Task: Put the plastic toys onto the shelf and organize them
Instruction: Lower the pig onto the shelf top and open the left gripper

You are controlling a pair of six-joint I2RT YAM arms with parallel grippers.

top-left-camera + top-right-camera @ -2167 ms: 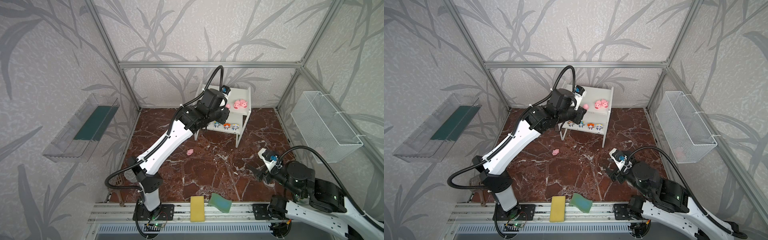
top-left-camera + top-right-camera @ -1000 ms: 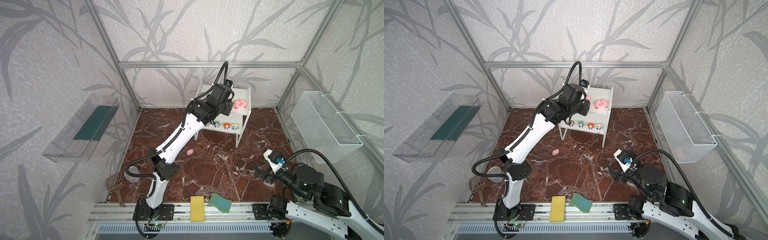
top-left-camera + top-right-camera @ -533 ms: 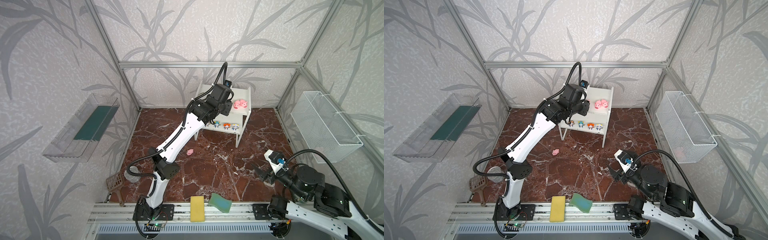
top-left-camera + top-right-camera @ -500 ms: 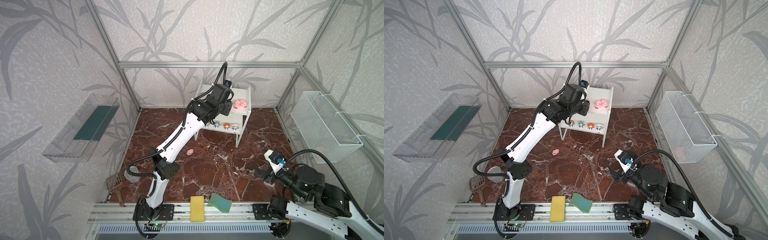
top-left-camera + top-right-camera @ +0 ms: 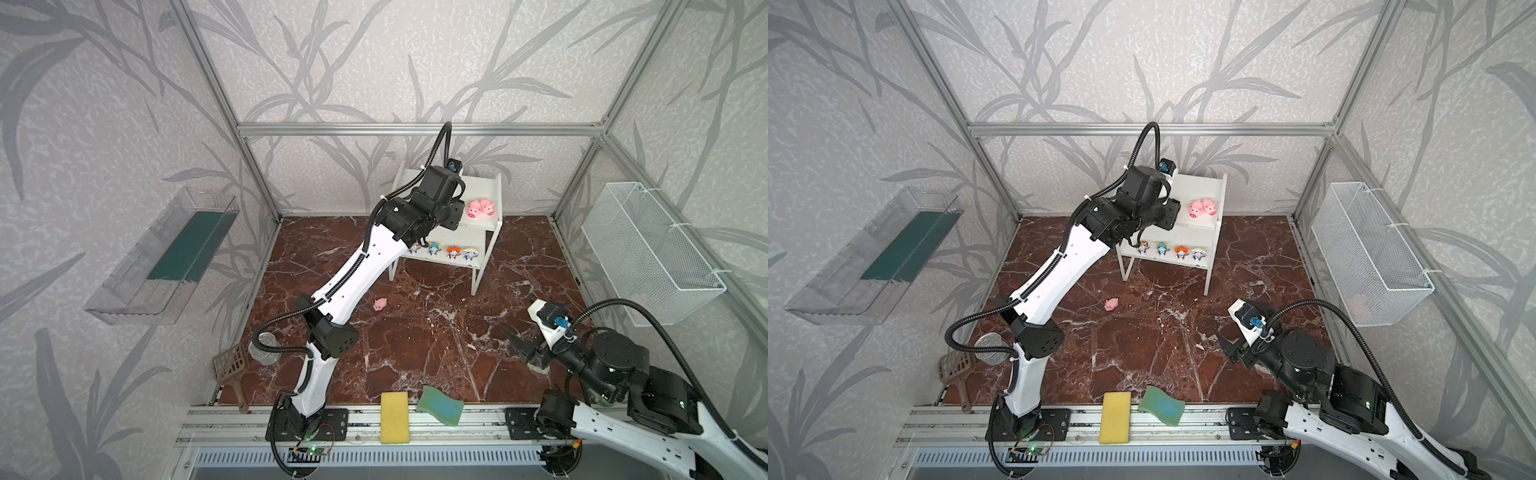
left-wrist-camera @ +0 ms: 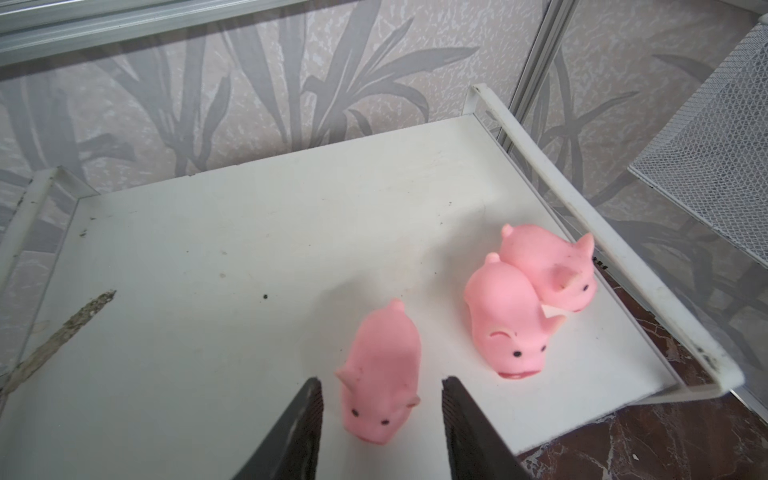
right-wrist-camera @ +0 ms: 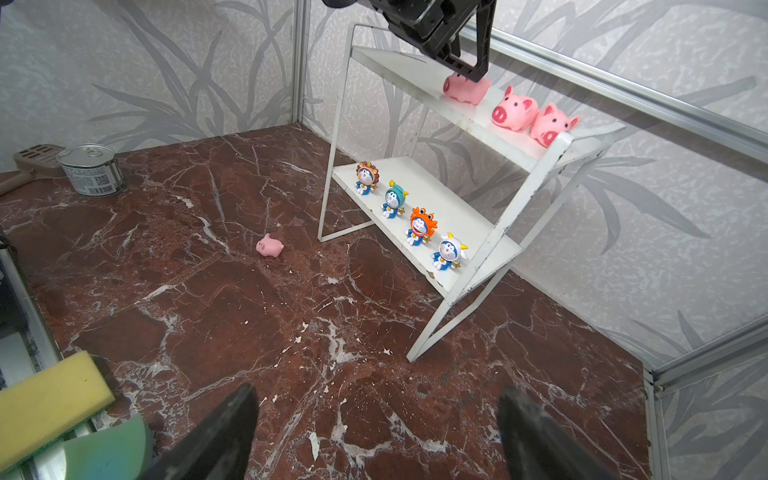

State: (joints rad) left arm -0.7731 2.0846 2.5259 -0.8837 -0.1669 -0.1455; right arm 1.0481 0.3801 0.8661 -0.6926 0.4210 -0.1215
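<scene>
Pink rubber is showing between the fingers of the left claw (image 6: 381, 380). The third pig (image 6: 384, 345) is now resting on the top board of the shelf (image 6: 249, 249), snout toward the front edge, near the two pigs (image 6: 507, 324) that are touching each other by the side panel. A second ago the claw was pinching tighter. Now it is spreading, with a slim gap showing on either side of the pig, so it is gripping nothing and the toy is sitting there unaided.

Below, the four figurines (image 7: 419, 226) are sitting in a row on the lower board. That is leaving one toy out: the last pig (image 7: 270, 245) is lying on the red marble surface (image 7: 291, 353), well apart from the shelf's legs. The right claw (image 7: 376, 388) is hovering wide open and empty over the front of the surface, pointing toward that pig. Either arm is looking free to fetch it.
</scene>
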